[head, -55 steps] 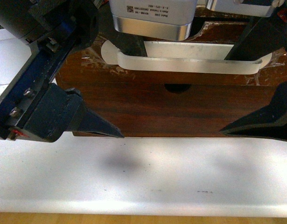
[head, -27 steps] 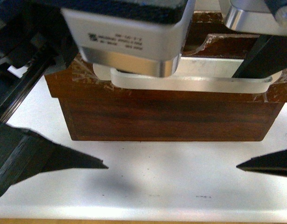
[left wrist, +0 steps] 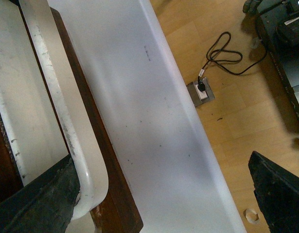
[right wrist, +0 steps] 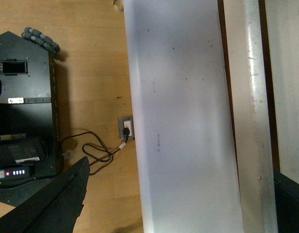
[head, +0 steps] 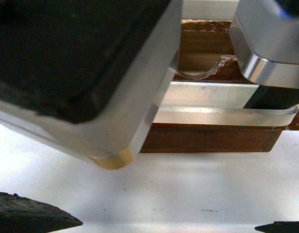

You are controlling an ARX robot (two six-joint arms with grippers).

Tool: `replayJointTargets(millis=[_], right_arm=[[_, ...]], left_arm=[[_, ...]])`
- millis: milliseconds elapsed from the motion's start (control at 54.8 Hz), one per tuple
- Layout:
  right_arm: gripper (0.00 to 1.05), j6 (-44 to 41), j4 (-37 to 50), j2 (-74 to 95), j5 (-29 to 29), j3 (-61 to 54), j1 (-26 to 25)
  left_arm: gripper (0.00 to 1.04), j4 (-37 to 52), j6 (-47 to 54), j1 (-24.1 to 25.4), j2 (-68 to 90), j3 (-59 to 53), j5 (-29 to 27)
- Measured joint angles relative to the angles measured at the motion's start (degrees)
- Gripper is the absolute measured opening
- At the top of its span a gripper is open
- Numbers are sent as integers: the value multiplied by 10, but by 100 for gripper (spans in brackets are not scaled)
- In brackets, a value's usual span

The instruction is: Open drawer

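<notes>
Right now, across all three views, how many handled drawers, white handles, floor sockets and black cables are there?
Drawer with handle: 1
White handle: 1
Floor socket: 1
Black cable: 1
Total: 4

The white table (head: pixel 188 189) carries a dark brown wooden cabinet (head: pixel 212 141), set back from the near edge; small dark specks mark the surface.

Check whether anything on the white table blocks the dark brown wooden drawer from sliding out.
Nothing visible does: the white table in front of the dark brown wooden drawer lies bare, apart from faint specks.
</notes>
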Motion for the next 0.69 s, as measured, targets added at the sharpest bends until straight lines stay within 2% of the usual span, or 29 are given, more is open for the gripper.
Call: replayJointTargets(millis=[201,420,694], right_arm=[[96,11,13,-3,-3,-3,-3],[96,30,42,-19,-32,-4,-27],[96,56,97,-41,-30,0,-49]], left_arm=[[99,29,-5,5,-2,-10,15],[98,54,-33,19,-7,-13,45],[98,112,-77,37,-15,-10,73]])
